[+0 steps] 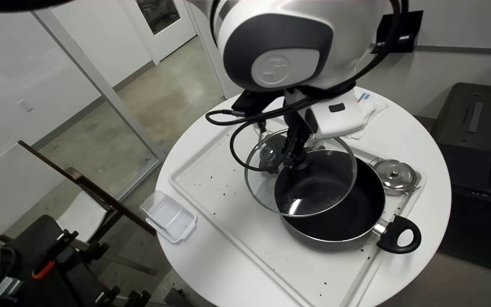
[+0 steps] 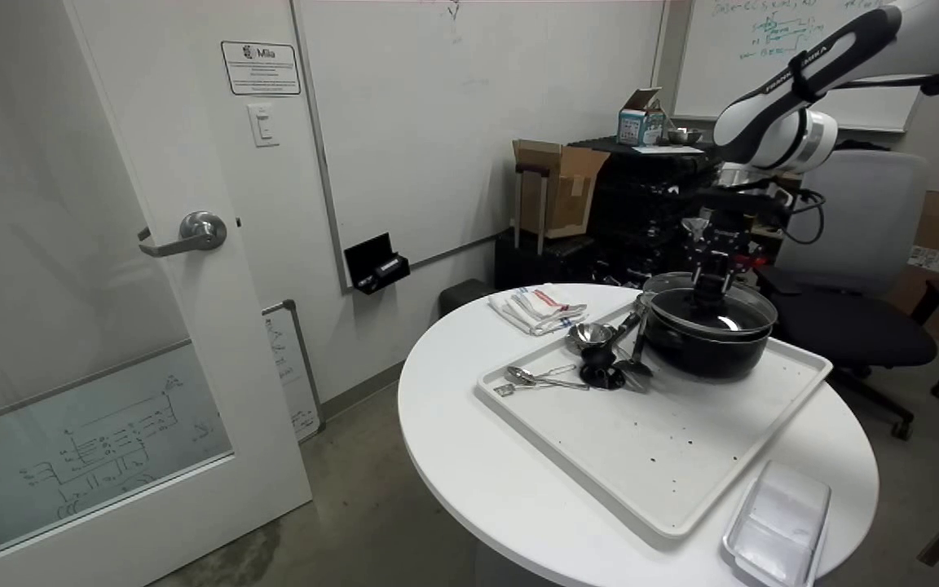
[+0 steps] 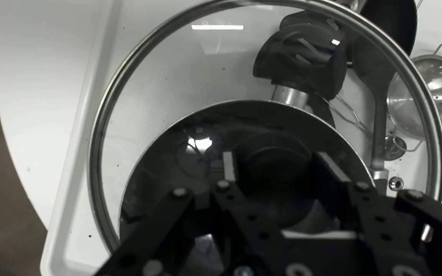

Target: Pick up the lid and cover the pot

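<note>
The clear glass lid [image 1: 313,192] hangs from my gripper [image 1: 300,164], partly over the black pot [image 1: 362,213] and offset to one side in this exterior view. In an exterior view the lid [image 2: 751,308] is close above the pot [image 2: 706,355]; I cannot tell whether they touch. My gripper [image 2: 711,295] points down at the lid's centre. In the wrist view the fingers [image 3: 278,166] stand on both sides of the dark knob, apparently shut on it. The lid [image 3: 190,76] spans this view, and the pot shows through its glass. The knob is mostly hidden by the fingers.
The pot stands on a white tray [image 1: 228,238] on a round table. Its short handle [image 1: 399,234] sticks out. A small steel pot [image 1: 394,175] stands beside it. Dark utensils [image 2: 600,359], a steel strainer [image 2: 590,334], a cloth [image 2: 539,310] and a plastic container [image 1: 172,217] lie around.
</note>
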Available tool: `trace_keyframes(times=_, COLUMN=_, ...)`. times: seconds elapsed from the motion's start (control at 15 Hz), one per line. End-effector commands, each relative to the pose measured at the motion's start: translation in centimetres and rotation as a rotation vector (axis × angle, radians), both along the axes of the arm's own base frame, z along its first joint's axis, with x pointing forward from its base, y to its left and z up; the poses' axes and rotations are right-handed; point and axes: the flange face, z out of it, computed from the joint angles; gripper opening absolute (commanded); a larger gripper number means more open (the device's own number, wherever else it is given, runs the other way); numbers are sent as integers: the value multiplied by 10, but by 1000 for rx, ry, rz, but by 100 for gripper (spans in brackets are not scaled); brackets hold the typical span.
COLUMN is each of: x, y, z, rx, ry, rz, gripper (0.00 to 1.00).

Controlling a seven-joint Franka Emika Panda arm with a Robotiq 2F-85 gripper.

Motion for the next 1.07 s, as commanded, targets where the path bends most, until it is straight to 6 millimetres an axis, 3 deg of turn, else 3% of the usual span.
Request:
trace_keyframes(times=0.0, x=8, y=-16, z=6, rx=26, ry=2, rz=-67, gripper=26)
trace_keyframes(times=0.4, x=11, y=-36, z=0, rx=-5, ry=16, rz=-149, gripper=26)
trace_keyframes(times=1.0, x=18, y=-48, z=-18, rx=-47, ry=44, rz=-228, gripper=26)
